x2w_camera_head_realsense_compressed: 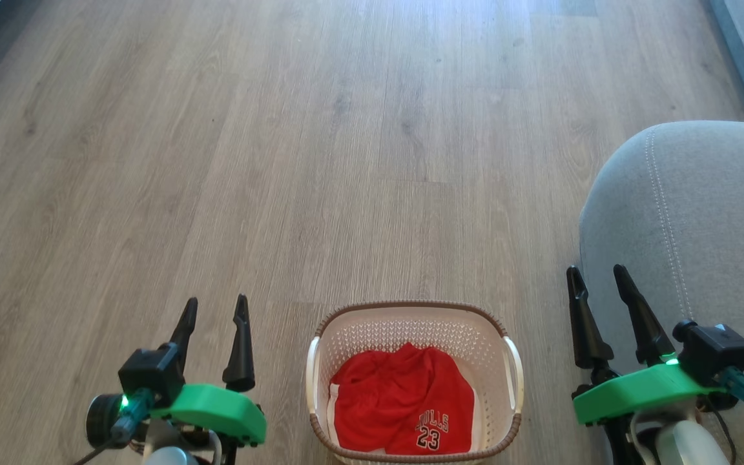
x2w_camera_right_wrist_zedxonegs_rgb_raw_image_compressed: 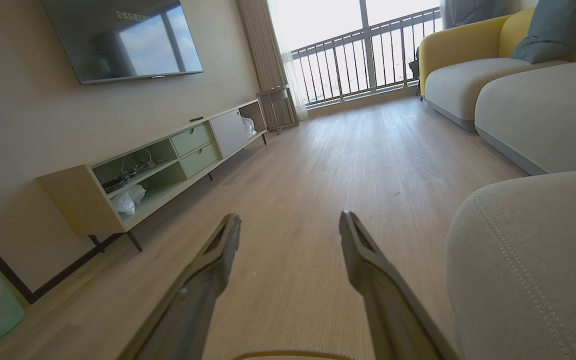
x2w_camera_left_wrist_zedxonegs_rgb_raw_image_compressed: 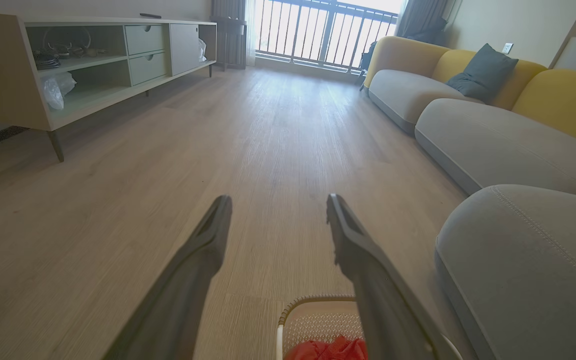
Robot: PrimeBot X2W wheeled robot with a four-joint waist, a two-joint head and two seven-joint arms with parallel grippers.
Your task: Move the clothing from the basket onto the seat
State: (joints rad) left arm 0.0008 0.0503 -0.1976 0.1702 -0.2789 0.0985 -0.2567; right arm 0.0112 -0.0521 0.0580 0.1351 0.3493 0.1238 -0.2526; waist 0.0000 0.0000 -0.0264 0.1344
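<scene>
The red clothing [x2w_camera_head_realsense_compressed: 404, 400] lies bunched in the basket [x2w_camera_head_realsense_compressed: 411, 305], beside the grey seat [x2w_camera_head_realsense_compressed: 688, 213]. It looks soft, light and floppy, so we should pinch a raised fold. Our left end effector [x2w_camera_head_realsense_compressed: 216, 299] and right end effector [x2w_camera_head_realsense_compressed: 595, 269] are spread apart, empty.

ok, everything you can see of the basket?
The basket is cream perforated plastic, a rounded rectangle with a brown woven-look rim and a white handle on each side. It stands upright on the wood floor, beside the grey seat but apart from it. Red clothing with a "23" print lies inside.
</scene>
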